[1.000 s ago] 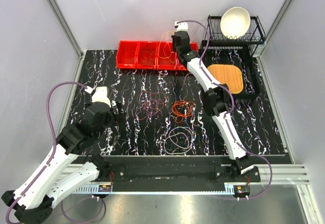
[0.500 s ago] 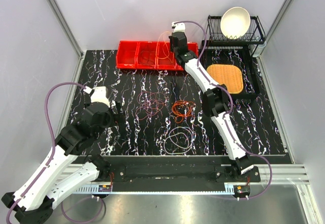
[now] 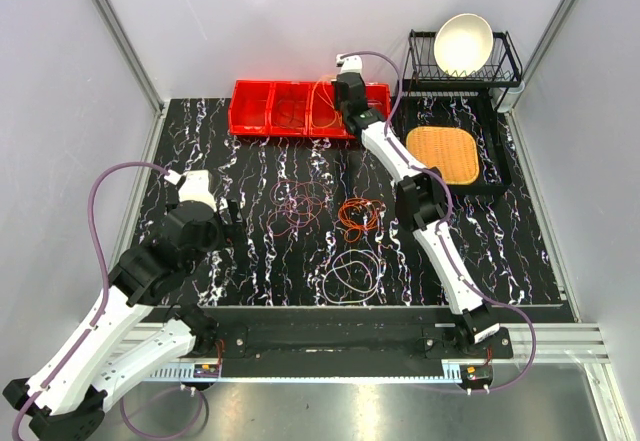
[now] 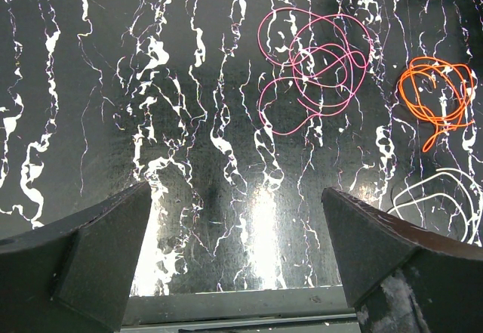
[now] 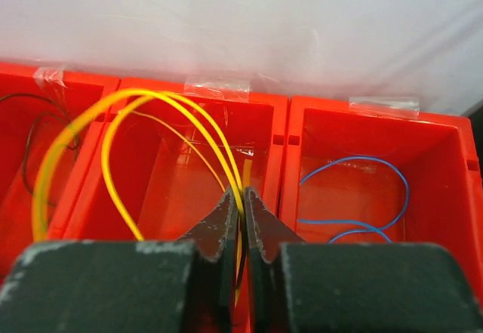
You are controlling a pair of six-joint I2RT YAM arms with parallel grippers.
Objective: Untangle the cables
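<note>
Right hand (image 5: 242, 197) here is pinched nearly closed on the yellow cable (image 5: 75, 127). Its loops arc up and off to the left of my fingertips, over the red bin (image 5: 279, 148) compartment straight ahead. There's a blue cable (image 5: 355, 158) in the compartment to the right.

My left hand (image 4: 238, 191) is spread wide above the bench (image 4: 113, 84). The pink cable (image 4: 317, 69) is ahead, the orange cable (image 4: 434, 91) is further right, and the white cable (image 4: 438, 173) is by my right finger.

A black worktop (image 3: 250, 251) veined with white carried a row of red bins (image 3: 255, 109) along its far edge. At the far right, a white bowl (image 3: 463, 43) leaned in a black wire rack (image 3: 505, 61), behind a black tray (image 3: 500, 176) holding a woven mat (image 3: 445, 153).
</note>
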